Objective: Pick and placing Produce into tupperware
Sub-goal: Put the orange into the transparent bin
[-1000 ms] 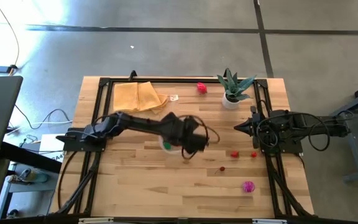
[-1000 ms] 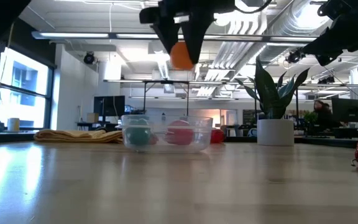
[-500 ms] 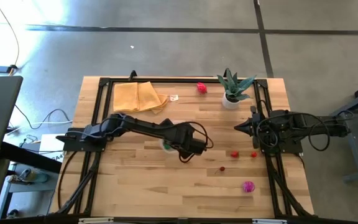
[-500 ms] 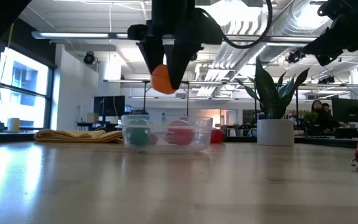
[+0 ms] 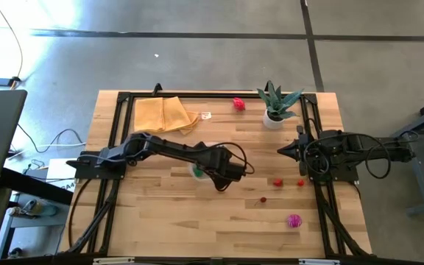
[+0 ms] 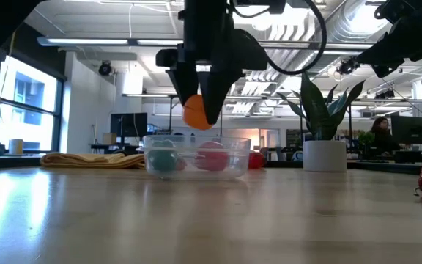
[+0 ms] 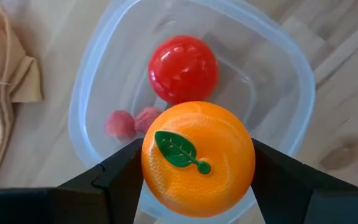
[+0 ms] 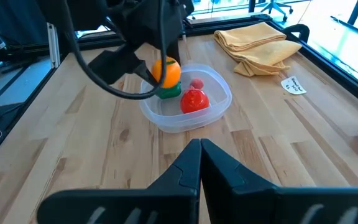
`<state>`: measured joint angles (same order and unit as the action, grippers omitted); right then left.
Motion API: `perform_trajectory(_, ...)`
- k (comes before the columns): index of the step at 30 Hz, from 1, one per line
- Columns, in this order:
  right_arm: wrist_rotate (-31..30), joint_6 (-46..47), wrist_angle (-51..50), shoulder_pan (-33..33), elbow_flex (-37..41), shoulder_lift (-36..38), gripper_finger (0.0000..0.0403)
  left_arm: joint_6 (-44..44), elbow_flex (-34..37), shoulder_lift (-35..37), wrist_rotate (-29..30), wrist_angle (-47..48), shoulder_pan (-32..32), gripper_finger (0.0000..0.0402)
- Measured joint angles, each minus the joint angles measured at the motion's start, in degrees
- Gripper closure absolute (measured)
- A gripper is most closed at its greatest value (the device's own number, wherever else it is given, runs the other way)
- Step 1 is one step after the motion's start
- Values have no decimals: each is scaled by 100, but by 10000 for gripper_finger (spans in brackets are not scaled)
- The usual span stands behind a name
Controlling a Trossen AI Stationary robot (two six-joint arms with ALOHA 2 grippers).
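An orange toy fruit point(image 7: 197, 158) with a green leaf mark hangs just above the clear tupperware point(image 6: 196, 158), and my left gripper point(image 6: 200, 110) is shut on it. The tupperware point(image 7: 291, 74) rests by its base on the wooden table near the middle. It holds a red round piece point(image 7: 183, 68), two small pink pieces point(image 7: 132, 121) and a green piece point(image 8: 169, 92). My right gripper point(image 8: 201, 146) waits shut at the table's right side, touching nothing. My left gripper pinches the orange fruit between its two fingers point(image 7: 120, 174), one on each opposite side point(image 7: 151, 171) of the ball. The fingers come from above, pointing steeply down. The fruit is lifted clear, right over the tupperware's opening point(image 8: 185, 106).
More produce lies loose on the table's right half: a red piece point(image 5: 238, 104) at the far edge, three small red ones point(image 5: 277, 182) and a magenta one point(image 5: 294, 220) nearer. A potted plant point(image 5: 274, 103) stands far right, and a folded tan cloth point(image 5: 164, 114) lies far left.
My left gripper has come down toward the tupperware with the orange fruit still held between its fingers. The fruit now hangs just above the rim.
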<state>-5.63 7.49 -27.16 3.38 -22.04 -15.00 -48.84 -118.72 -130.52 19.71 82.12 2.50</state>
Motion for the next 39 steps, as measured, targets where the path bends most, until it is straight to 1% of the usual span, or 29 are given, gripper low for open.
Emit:
perform_trajectory(5, -2, 2, 0, 0, 0, 0, 402, 64, 25, 2, 65, -13, -5, 161)
perform_trajectory(11, 0, 1, 0, 0, 0, 0, 402, 68, 486, 0, -110, -536, -15, 161)
perform_trajectory(27, -2, 2, 0, 0, 0, 1, 402, 148, 962, 2, -267, -1069, -144, 160)
perform_trajectory(35, -2, 1, 0, 0, 0, 0, 402, 204, 980, 4, -245, -1077, -163, 160)
perform_trajectory(39, -2, 1, 0, 0, 0, 0, 402, 349, 980, 4, -351, -1067, -216, 147)
